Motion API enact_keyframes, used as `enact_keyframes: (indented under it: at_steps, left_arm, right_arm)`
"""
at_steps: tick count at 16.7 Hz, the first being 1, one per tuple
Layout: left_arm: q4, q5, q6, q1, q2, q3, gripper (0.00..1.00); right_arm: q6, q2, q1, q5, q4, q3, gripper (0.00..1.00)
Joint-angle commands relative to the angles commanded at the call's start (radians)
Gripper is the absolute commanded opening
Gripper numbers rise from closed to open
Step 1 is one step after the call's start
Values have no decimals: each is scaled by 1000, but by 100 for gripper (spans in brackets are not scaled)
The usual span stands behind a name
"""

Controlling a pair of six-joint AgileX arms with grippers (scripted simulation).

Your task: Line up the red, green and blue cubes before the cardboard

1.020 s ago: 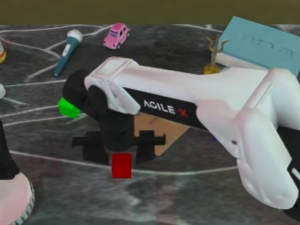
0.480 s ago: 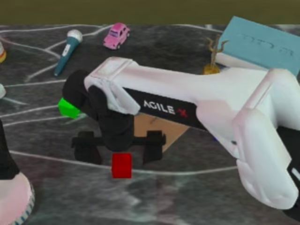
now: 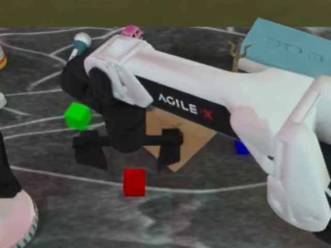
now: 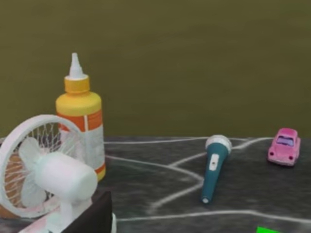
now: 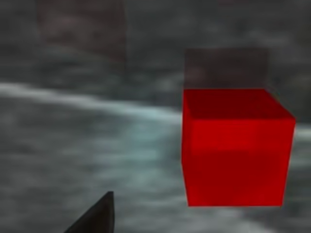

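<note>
Near the middle of the counter, the right claw (image 3: 128, 150) hangs with its two fingers spread wide apart and nothing between them. Just nearer than it, the red cube (image 3: 134, 182) sits alone on the counter (image 3: 207, 217), in front of the near corner of the cardboard (image 3: 191, 139). In the right wrist view the same red cube (image 5: 235, 145) rests flat with no finger touching it.

By my reckoning the red one is placed, so one cube of three is done. The green cube (image 3: 77, 115) lies off to the left, beside the arm and level with the cardboard rather than before it. The blue cube (image 3: 241, 147) peeks out to the right, half hidden under the arm. Both look left to fetch.

The left arm sits parked at the near left corner; I cannot tell how its claw stands.
</note>
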Motion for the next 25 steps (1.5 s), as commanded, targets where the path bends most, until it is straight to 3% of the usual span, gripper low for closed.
enact_keyframes:
  at_steps: [8,12,19,25]
  left_arm:
    - [-5,1,1,-1,8,8,100]
    - [-82,4,13,-17,127,126,100]
    - [-380,2,61,-60,692,622,100]
    - [-702,1,114,-108,1355,1129,100]
  right_arm:
    - [-7,-17,-6,4,-56,50,100]
    - [-79,-157,-58,42,17,-71,100]
    - [-321,-781,-281,131,310,-589,100]
    - [-571,-1490,-532,146,650,-1242,100]
